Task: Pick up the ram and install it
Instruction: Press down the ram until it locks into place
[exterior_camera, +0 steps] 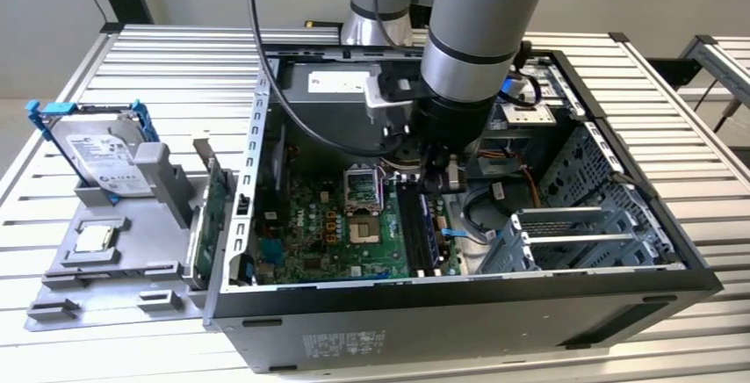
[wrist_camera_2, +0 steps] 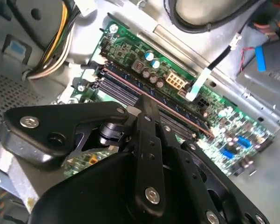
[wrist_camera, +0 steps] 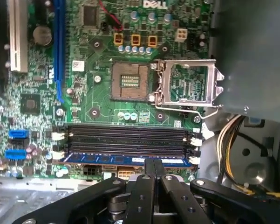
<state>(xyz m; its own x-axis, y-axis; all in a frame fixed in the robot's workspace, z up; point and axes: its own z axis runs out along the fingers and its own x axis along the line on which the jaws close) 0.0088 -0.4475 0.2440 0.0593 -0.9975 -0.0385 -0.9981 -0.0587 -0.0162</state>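
Inside the case (exterior_camera: pixel 656 251), the claw (wrist_camera: pixel 153 164) seemingly presses the ram (wrist_camera: pixel 126 160) slotward.

Ribbed metal table (exterior_camera: pixel 153 58) of pale slats, running across the whole exterior view. Directly on it, an open black computer case (exterior_camera: pixel 493 313), lying on its side with the green motherboard (exterior_camera: pixel 340 225) facing up inside. Just beside the case, toward the exterior view's left, a grey plastic fixture tray (exterior_camera: pixel 111 282), also flat on the slats. On that tray, a silver hard drive (exterior_camera: pixel 108 156) in a blue bracket, propped at a tilt, and a small square chip (exterior_camera: pixel 94 238) lying flat nearby.
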